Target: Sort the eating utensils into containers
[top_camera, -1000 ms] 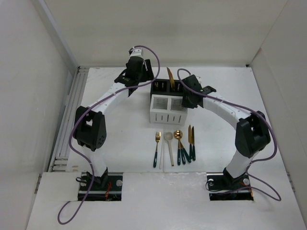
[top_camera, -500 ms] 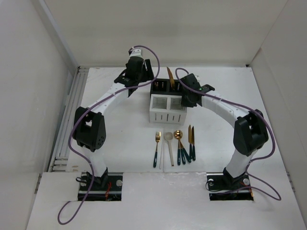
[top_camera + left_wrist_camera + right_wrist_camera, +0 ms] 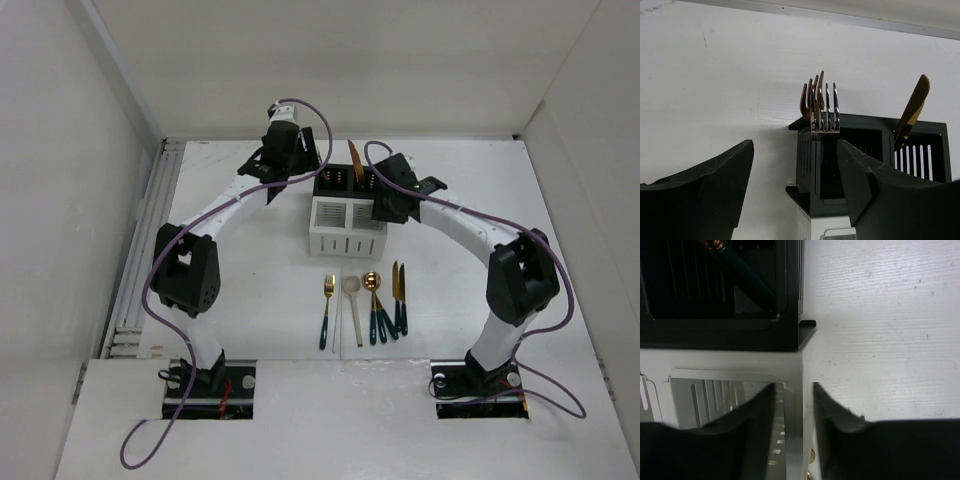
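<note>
Utensils stand in the black caddy (image 3: 860, 165) only: a copper fork (image 3: 810, 100) and a silver fork (image 3: 830, 107) share one compartment, tines up, and one gold knife (image 3: 912, 110) leans in the other. The white caddy (image 3: 347, 228) touches its near side, so two caddies hold three pieces, while at least six more lie in a row on the table (image 3: 250, 280), among them a gold fork (image 3: 327, 305), a cream spoon (image 3: 352, 300) and a gold spoon (image 3: 372, 298). The left gripper (image 3: 795, 150) gapes wide and holds nothing, facing the forks; the right gripper (image 3: 794, 390) straddles the white caddy's right wall, fingers close on either side, but whether they pinch it cannot be told.
</note>
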Tool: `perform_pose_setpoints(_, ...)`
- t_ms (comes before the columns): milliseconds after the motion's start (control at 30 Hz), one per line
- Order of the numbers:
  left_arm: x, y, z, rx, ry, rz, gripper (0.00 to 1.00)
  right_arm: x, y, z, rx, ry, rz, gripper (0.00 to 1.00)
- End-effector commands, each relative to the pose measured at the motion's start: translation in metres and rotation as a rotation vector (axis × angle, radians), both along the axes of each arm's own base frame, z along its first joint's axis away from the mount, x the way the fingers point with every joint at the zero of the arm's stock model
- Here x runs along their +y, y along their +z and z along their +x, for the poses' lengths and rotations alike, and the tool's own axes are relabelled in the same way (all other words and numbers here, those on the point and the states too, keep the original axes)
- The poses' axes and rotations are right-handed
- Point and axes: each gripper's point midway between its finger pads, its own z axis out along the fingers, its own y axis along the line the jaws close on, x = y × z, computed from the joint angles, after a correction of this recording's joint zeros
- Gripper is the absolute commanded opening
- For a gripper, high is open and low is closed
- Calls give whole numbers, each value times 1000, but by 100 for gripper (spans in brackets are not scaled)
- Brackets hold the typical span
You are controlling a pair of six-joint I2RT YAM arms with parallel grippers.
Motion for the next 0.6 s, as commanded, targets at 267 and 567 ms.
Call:
perform_pose_setpoints(267,12,71,-4,-123,12,-42,64,-4,115,7,-291,63,14,53)
perform_pose_setpoints(567,44,99,-26,-144,-13,85,68,-25,94,-82,-140,139,116,69)
